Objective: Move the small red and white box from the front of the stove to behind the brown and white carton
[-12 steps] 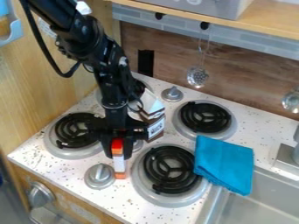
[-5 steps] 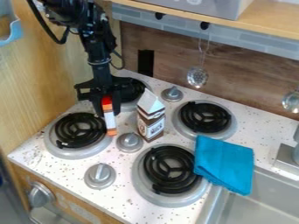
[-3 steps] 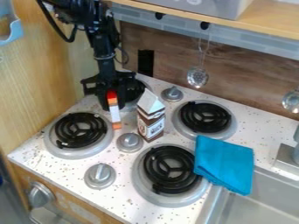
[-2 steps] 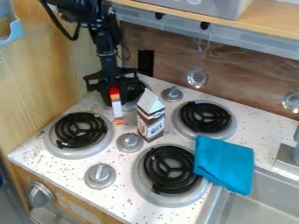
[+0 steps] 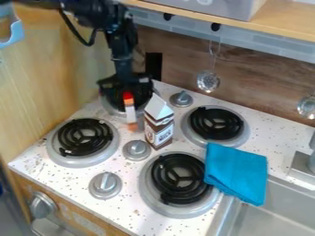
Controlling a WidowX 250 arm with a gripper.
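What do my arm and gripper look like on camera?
The arm is black, with a slim, jointed lower section and small pale marks near a joint. A loose black cable loops beside it. The gripper is black too, with a wide crosswise body.

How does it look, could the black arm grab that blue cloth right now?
Probably not as things stand: the gripper holds an orange-and-white block, and the brown-and-white carton stands between it and the blue cloth.

a white printed label [image 5: 164,135] on the carton [image 5: 158,120]; wording not clearly legible.
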